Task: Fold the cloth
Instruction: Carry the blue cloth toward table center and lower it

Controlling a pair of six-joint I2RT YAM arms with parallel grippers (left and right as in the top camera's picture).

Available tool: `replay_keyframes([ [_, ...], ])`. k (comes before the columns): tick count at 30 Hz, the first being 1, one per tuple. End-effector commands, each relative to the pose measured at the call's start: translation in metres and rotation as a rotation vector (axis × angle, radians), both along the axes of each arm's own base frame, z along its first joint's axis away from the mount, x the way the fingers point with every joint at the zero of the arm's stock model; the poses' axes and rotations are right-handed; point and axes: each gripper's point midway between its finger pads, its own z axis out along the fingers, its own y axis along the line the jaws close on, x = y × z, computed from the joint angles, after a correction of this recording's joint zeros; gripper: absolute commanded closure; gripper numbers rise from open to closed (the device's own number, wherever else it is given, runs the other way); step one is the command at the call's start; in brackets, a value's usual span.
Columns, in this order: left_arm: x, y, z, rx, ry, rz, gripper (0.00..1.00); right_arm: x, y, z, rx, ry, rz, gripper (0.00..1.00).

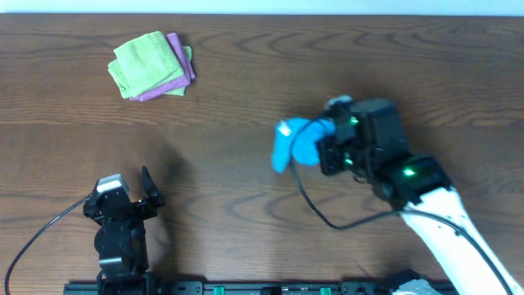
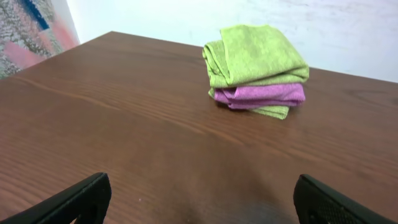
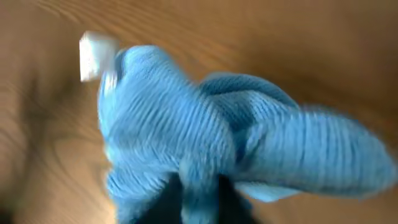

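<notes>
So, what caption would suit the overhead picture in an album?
Right gripper clutches the bunched blue cloth at a wooden table; left gripper rests open, green and pink cloths beyond.

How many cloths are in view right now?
3. The blue cloth is bunched in the right gripper, right of centre; the lime-green cloth lies stacked with the pink-purple cloth at the far left. Folds may hide another.
</notes>
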Motion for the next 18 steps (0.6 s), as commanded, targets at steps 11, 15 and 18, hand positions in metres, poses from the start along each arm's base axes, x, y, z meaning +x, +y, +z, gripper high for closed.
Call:
replay_keyframes([
  [11, -0.002, 0.002, -0.016, 0.019, 0.043, 0.009, 0.05, 0.036, -0.028, -0.015, -0.219, 0.039, -0.115, 0.01],
  [15, -0.002, 0.002, -0.016, 0.019, 0.043, 0.009, 0.05, 0.023, -0.034, -0.026, -0.249, 0.109, -0.119, 0.01],
  [18, -0.002, 0.002, -0.016, 0.019, 0.043, 0.009, 0.05, 0.026, -0.038, -0.037, -0.279, 0.126, -0.130, 0.01],
])
